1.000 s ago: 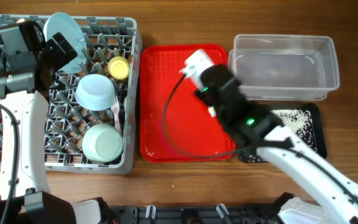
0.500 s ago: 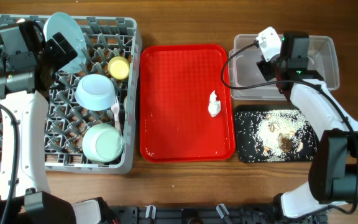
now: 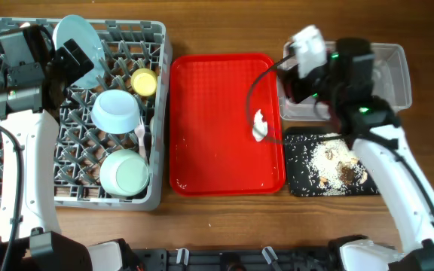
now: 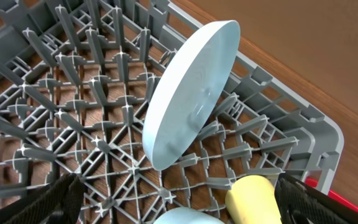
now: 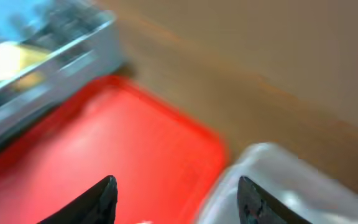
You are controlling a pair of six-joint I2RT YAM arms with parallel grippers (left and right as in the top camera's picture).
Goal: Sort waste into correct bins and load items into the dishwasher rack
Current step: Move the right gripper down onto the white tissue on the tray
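The grey dishwasher rack [image 3: 21, 162] holds an upright light blue plate [image 4: 191, 93], a yellow cup [image 4: 257, 199], a blue bowl [image 3: 117, 111], a pale green bowl [image 3: 123, 172] and white cutlery [image 3: 140, 137]. My left gripper [image 4: 182, 202] hangs open and empty over the rack beside the plate. A white crumpled tissue [image 3: 259, 126] lies on the red tray [image 3: 209, 150]. Beige food scraps [image 3: 341, 164] cover the black tray [image 3: 300, 187]. My right gripper [image 5: 178, 202] is open with nothing between its fingers, above the left edge of the clear tub [image 3: 386, 83]. The right wrist view is blurred.
Bare wooden table surrounds the rack, the red tray and both bins. The left arm [image 3: 25, 165] stretches along the rack's left side. The right arm [image 3: 386, 162] crosses above the black tray. A dark rail runs along the front edge [image 3: 217, 260].
The right arm swung from above the red tray over to the clear tub, then shifted left to the tub's left edge. The tissue came into view on the tray. Left arm unchanged.
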